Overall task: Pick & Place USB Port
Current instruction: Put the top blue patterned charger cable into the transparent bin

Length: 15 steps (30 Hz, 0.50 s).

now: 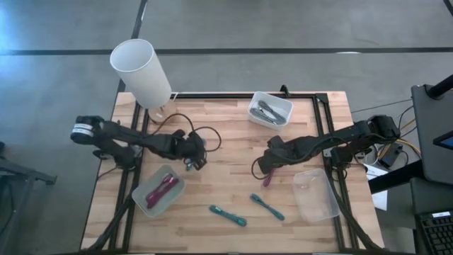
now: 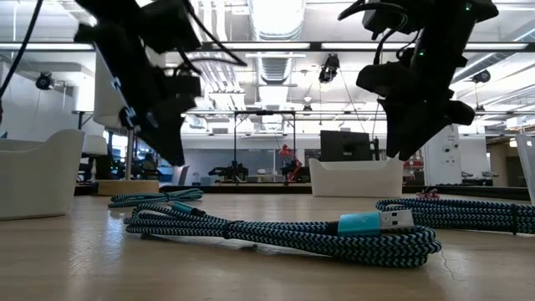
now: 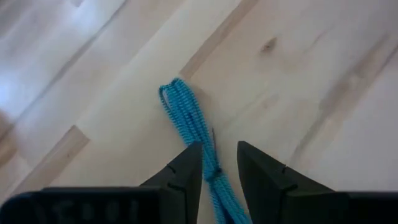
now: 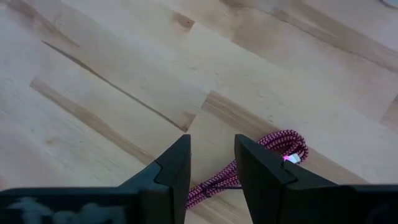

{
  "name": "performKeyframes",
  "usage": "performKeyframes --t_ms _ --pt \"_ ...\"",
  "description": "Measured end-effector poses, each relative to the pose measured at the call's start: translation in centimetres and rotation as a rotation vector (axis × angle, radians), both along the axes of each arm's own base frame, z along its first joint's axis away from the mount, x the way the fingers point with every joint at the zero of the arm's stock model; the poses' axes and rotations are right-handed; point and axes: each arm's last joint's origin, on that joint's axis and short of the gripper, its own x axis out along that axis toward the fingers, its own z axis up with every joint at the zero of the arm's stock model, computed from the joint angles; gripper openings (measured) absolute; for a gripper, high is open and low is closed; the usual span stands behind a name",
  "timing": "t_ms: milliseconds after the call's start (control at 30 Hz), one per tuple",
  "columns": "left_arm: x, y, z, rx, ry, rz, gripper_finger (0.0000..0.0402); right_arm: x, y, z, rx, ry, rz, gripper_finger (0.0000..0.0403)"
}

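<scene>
Two teal braided USB cables lie bundled on the wooden table near its front edge. The nearer one shows its connector in the low view. A magenta cable lies on the table just below my right gripper, which hangs open above it. My left gripper is open over the table's middle left. In the left wrist view a teal cable lies on the wood beyond its fingers. Both grippers hang clear of the table.
A grey bin with magenta cables sits at the near left. A white bin with dark cables stands at the far edge, and a clear container at the near right. A tall white lamp stands at the far left corner.
</scene>
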Motion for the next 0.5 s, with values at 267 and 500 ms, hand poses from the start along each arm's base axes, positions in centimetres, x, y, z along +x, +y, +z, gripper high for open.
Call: performKeyframes --t_ms 267,500 --pt "-1.7 1.5 -3.0 -0.078 0.027 0.049 0.0108 0.0 -0.1 0.0 -0.038 0.005 0.031 0.0118" --pt "-1.6 1.5 -3.6 -0.089 -0.047 0.048 0.0108 0.0 -0.1 0.0 -0.040 0.006 0.034 0.0118"
